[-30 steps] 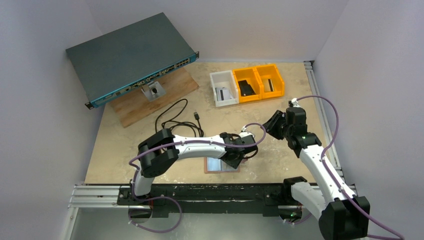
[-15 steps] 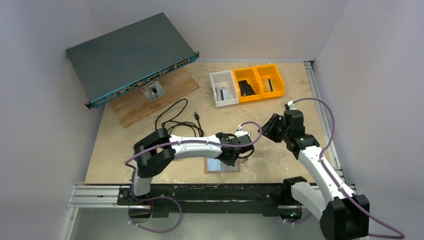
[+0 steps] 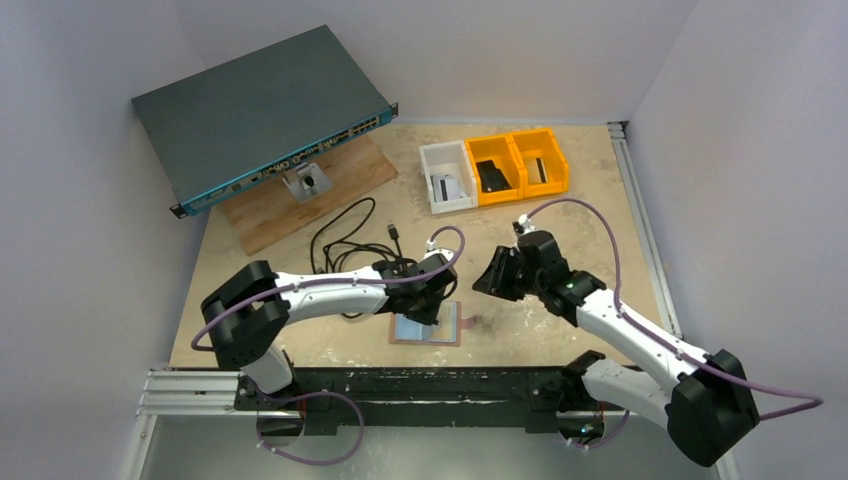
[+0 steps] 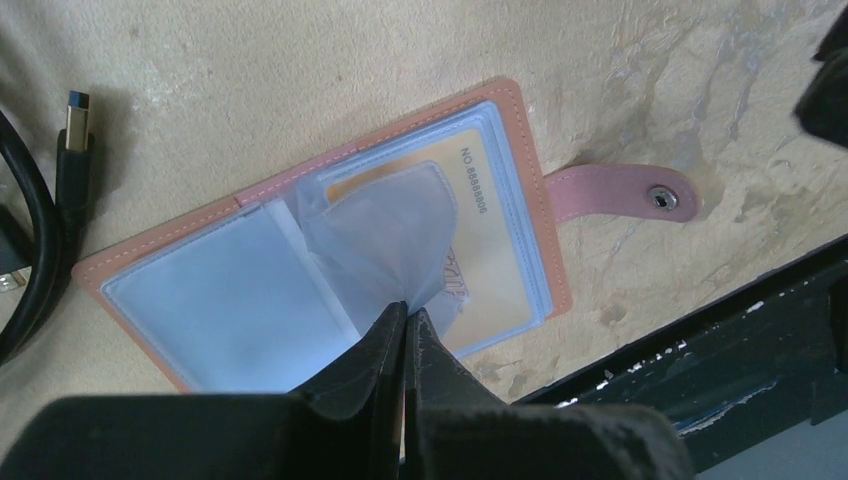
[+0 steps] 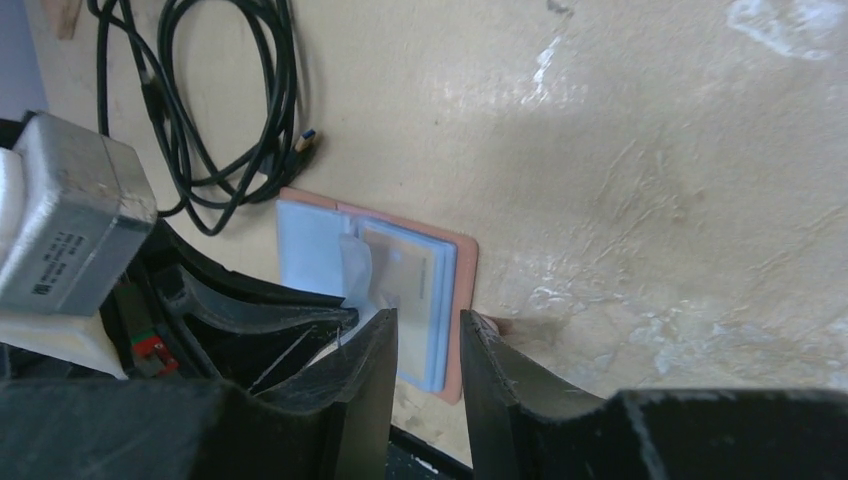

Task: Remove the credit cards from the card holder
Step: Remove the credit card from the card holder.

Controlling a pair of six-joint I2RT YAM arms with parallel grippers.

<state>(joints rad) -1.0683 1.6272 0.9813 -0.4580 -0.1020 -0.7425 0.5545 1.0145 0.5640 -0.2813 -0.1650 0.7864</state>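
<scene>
The card holder (image 3: 447, 331) lies open and flat on the table near the front edge, its snap tab (image 4: 625, 192) sticking out to the right. My left gripper (image 3: 432, 312) is shut on a clear pocket leaf (image 4: 385, 240) and holds it lifted off the holder (image 4: 220, 290). Under that leaf a tan card (image 4: 490, 240) with a printed number sits in the right-hand pocket. No other credit card shows in the holder. My right gripper (image 5: 428, 325) hovers open just above the holder's right rim (image 5: 466, 290), with nothing between its fingers. In the top view it (image 3: 487, 280) is right of the holder.
A coiled black USB cable (image 3: 345, 235) lies just behind the holder, its plug (image 4: 75, 120) close to the left rim. Further back stand a network switch (image 3: 255, 110) on a wooden board (image 3: 300, 205), a white bin (image 3: 447, 177) and two orange bins (image 3: 518, 165). A black rail (image 3: 420, 385) runs along the front.
My left gripper has shut on the clear pocket leaf and drawn left, shifting the holder slightly left. The right arm has swung left and down toward the holder's right rim.
</scene>
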